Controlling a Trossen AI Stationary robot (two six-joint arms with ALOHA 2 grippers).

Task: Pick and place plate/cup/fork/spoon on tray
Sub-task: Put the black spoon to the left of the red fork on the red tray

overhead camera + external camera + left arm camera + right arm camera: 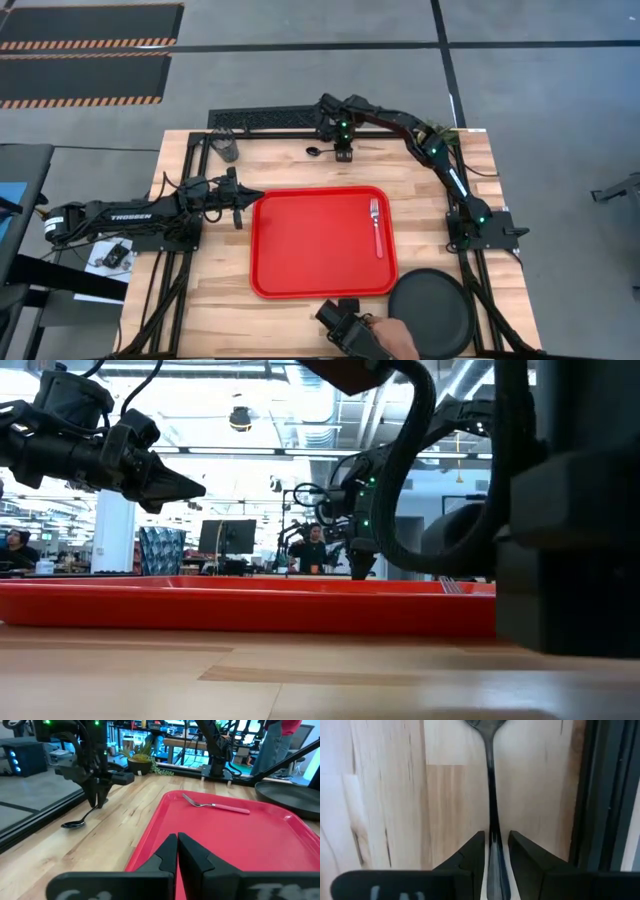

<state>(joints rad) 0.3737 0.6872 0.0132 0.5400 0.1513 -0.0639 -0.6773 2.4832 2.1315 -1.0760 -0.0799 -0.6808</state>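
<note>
The red tray (pixel 300 270) lies mid-table, and the pink fork (pixel 376 225) lies flat on its right part; the fork also shows in the left wrist view (pixel 215 806). The black plate (pixel 430 312) rests flat on the table by the tray's near right corner. The dark cup (pixel 226 146) stands at the far left. The black spoon (pixel 315 151) lies beyond the tray's far edge. My right gripper (pixel 343 153) is part open around the spoon. My left gripper (pixel 240 200) is shut and empty, hovering at the tray's left rim. My right gripper has the spoon's handle (pixel 491 837) near its free end between its two fingers. The fingers (pixel 100 800) point down from above. The handle end lies on the table between the fingers, and the spoon's bowl (pixel 74 824) rests on the table.
A person's hand holding a dark device (pixel 360 330) reaches in at the near edge beside the plate. A black metal frame rail (pixel 270 120) runs along the far edge. A small potted plant (pixel 140 760) stands at the far right. Bare wood lies between the cup and the spoon.
</note>
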